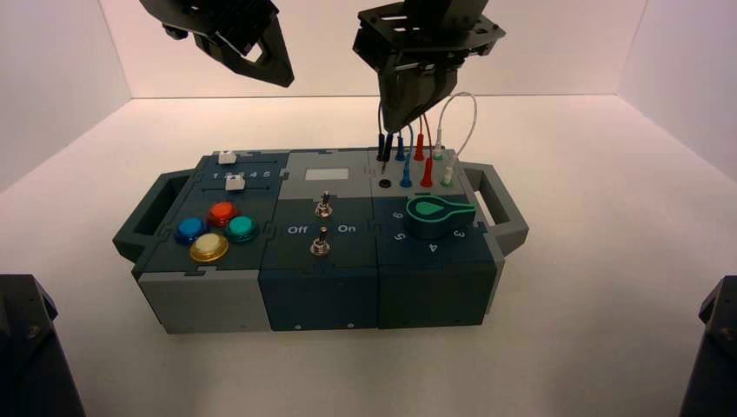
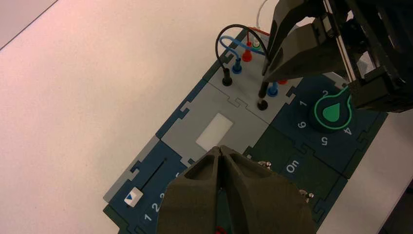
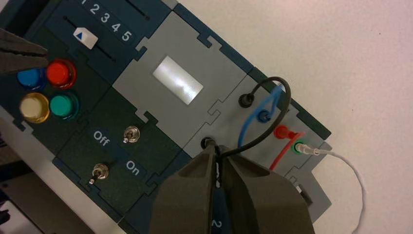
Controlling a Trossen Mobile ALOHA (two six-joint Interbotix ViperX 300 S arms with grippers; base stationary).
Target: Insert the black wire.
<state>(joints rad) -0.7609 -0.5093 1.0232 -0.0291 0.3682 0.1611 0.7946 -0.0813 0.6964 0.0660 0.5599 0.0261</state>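
The black wire (image 3: 272, 79) arches from its far plug (image 2: 227, 80), which sits in the back socket, to its near plug (image 2: 263, 90). My right gripper (image 3: 217, 150) is shut on that near plug. It holds the plug (image 1: 383, 149) close above the empty black socket (image 1: 383, 184), at the front left of the box's grey wire panel. The plug's tip points down at the socket (image 2: 263, 105); whether it touches, I cannot tell. My left gripper (image 2: 221, 148) hangs shut and empty, high over the box's left half (image 1: 282, 78).
Blue (image 3: 264, 116), red (image 3: 281, 131) and green-and-white (image 3: 298, 147) plugs stand in the neighbouring sockets. A green knob (image 1: 439, 215) sits in front of them. Two toggle switches (image 1: 322, 205), several coloured buttons (image 1: 222, 213) and sliders (image 1: 234, 182) fill the box's middle and left.
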